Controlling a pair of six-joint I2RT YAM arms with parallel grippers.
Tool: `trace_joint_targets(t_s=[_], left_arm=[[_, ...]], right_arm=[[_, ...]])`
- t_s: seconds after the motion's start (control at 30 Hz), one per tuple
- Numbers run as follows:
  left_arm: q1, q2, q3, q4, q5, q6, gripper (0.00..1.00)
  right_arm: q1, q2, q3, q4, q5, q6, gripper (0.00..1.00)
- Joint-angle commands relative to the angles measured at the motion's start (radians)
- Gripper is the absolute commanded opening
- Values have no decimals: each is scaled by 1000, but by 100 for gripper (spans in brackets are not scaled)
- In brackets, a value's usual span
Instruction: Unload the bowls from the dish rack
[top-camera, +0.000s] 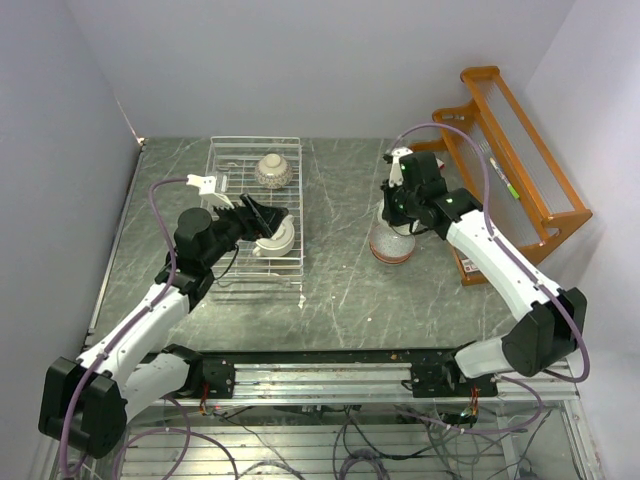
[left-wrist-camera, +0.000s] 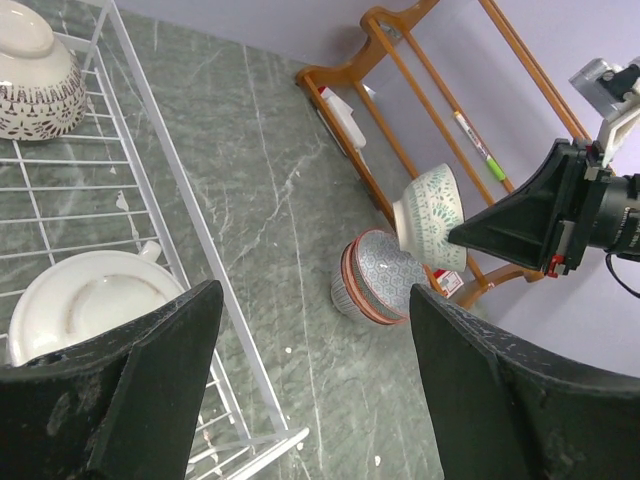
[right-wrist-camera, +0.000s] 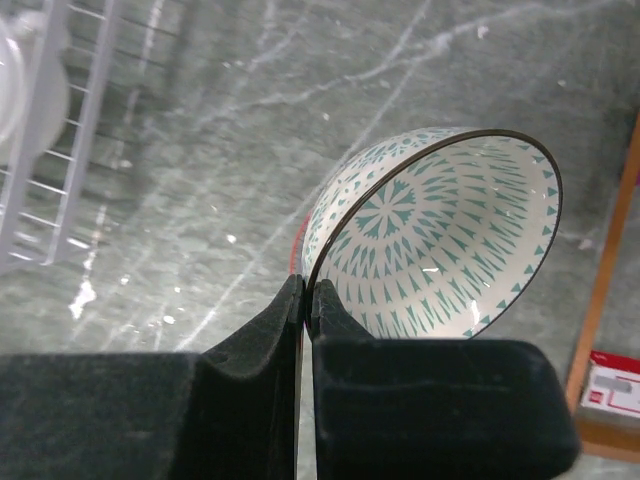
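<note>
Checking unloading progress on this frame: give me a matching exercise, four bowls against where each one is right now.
Bowls:
1. cream bowl
2. teal-patterned bowl
3. grey lace-patterned bowl
4. red-rimmed bowl

Places:
A. on the table, outside the dish rack
B. far end of the dish rack
C. pinched at its rim by the shut right gripper
D. in the dish rack, by the open left gripper

Pairs: 1-D, 2-C, 3-B, 4-A

Marble table (top-camera: 340, 290), dish rack (top-camera: 240, 160), stacked bowls (left-wrist-camera: 375, 280) (two), orange rack (top-camera: 480, 75)
</note>
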Motion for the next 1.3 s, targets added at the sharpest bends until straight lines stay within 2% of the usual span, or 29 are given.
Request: trace_joint_targets(t_s=[0.0, 0.3, 0.63, 1.27], left_arm=[[6, 17, 7, 46, 18, 2, 85], [6, 37, -1, 61, 22, 2, 85], [6, 15, 4, 6, -2, 34, 86], [6, 32, 1, 12, 5, 35, 86]], right_arm=[[33, 52, 54, -89, 134, -70, 0], [189, 160, 72, -167, 345, -99, 0], [219, 216, 72, -170, 444, -93, 0], [240, 236, 9, -112, 431, -92, 0]])
